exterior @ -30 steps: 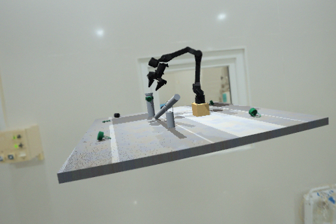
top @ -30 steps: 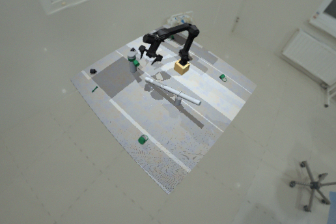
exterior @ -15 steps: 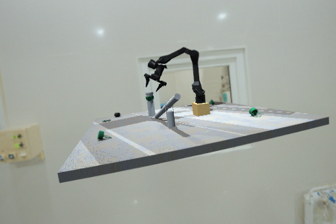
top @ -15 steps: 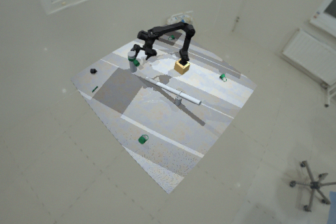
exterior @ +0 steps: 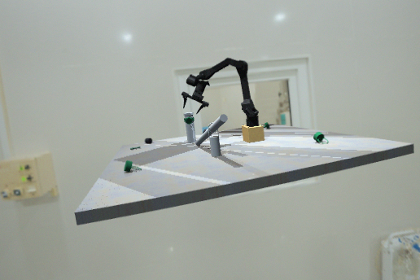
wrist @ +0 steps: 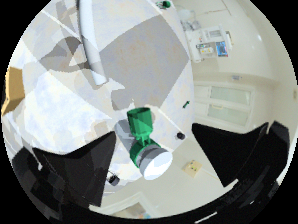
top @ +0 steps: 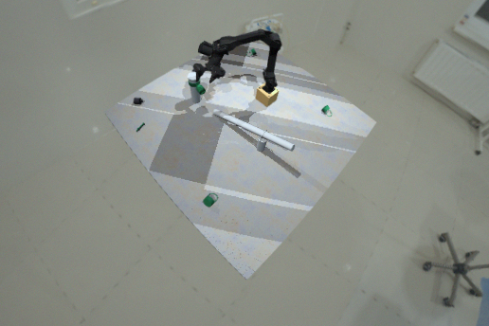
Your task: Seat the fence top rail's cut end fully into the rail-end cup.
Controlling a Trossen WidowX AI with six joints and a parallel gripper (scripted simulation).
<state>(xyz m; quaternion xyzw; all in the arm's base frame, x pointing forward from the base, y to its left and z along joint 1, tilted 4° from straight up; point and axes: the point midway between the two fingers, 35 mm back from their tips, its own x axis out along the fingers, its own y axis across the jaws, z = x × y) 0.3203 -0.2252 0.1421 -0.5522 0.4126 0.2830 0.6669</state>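
Observation:
The white rail slopes through the wire loop on the short post. Its low end is down near the table, outside the cup and a little apart from the big post. Its other end is raised. The green rail-end cup hangs on the green band, up near the white post cap. My gripper is open and empty above the post top, clear of the rail.
The arm stands on a tan block. Green looped caps lie about the table, another far right. A black part and a green bolt-like piece lie beyond the post.

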